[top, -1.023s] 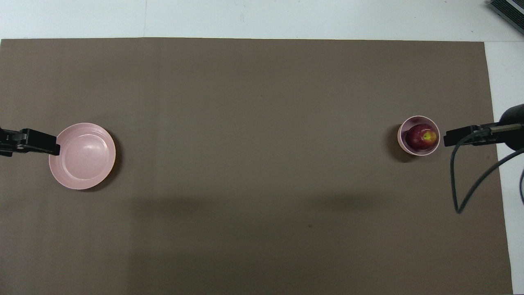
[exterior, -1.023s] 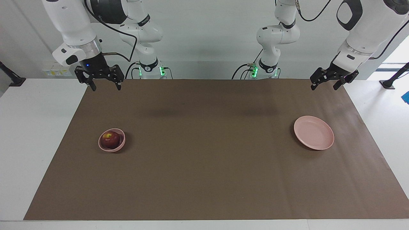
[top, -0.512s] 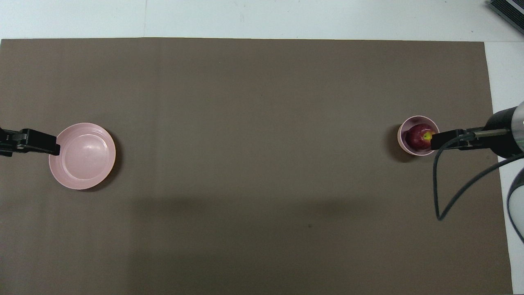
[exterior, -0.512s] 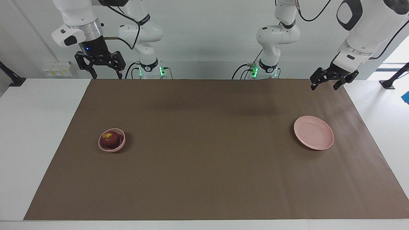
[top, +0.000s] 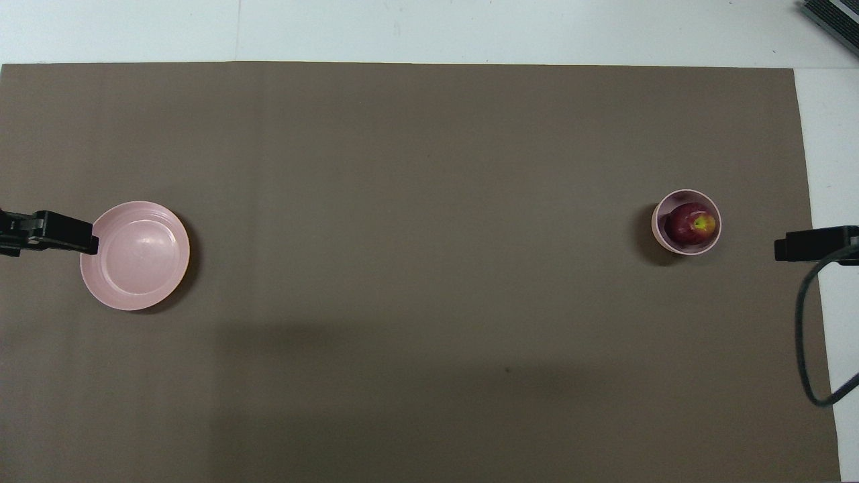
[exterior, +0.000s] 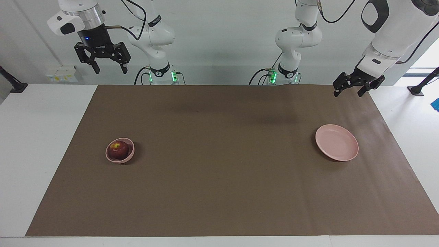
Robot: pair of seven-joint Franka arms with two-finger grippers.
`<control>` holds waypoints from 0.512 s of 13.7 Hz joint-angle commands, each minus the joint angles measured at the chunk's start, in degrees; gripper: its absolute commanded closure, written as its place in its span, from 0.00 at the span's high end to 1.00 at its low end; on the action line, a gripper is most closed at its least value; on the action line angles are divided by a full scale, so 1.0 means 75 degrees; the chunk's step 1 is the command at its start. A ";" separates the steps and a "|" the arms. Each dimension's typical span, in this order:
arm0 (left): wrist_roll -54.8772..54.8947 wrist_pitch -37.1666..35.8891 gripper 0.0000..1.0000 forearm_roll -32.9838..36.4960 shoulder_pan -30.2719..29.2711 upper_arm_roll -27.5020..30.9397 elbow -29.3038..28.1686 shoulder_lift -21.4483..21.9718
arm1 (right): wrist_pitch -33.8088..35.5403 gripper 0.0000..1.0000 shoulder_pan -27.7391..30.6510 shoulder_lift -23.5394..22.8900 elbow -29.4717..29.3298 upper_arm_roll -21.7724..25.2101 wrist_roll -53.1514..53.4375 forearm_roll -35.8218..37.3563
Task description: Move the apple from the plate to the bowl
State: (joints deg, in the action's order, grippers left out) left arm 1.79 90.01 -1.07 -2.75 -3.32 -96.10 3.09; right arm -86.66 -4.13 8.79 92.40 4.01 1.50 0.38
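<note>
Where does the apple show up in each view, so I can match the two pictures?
Facing view: the apple sits in the bowl at the picture's left, toward the right arm's end.
Overhead view: the apple in the bowl at the picture's right.
Shared landmark: the empty plate, toward the left arm's end.

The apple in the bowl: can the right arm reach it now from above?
Probably yes: the apple lies uncovered in the bowl, and the open right gripper hangs high at that end of the table.

no text, label, brand or number can be read — not on anything.
</note>
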 commanded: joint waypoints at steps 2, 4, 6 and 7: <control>-0.0040 -0.0142 1.00 0.0013 -0.0032 -0.0002 0.0156 -0.0049 | 0.0105 1.00 0.0420 -0.0011 0.0067 0.0074 -0.0726 -0.0215; -0.0040 -0.0142 1.00 0.0013 -0.0032 -0.0002 0.0156 -0.0049 | 0.0071 1.00 0.0492 -0.0047 0.0055 0.0097 -0.0728 -0.0227; -0.0040 -0.0142 1.00 0.0013 -0.0032 -0.0002 0.0156 -0.0049 | 0.0047 1.00 0.0480 -0.0070 0.0032 0.0086 -0.0681 -0.0239; -0.0040 -0.0142 1.00 0.0013 -0.0032 -0.0002 0.0156 -0.0049 | 0.0082 1.00 0.0469 -0.0082 -0.0003 0.0074 -0.0681 -0.0239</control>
State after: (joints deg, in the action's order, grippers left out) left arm 1.79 90.01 -1.07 -2.75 -3.32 -96.09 3.09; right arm -86.58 -1.14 8.25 92.59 4.89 -2.75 0.35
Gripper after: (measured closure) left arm 0.000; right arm 0.000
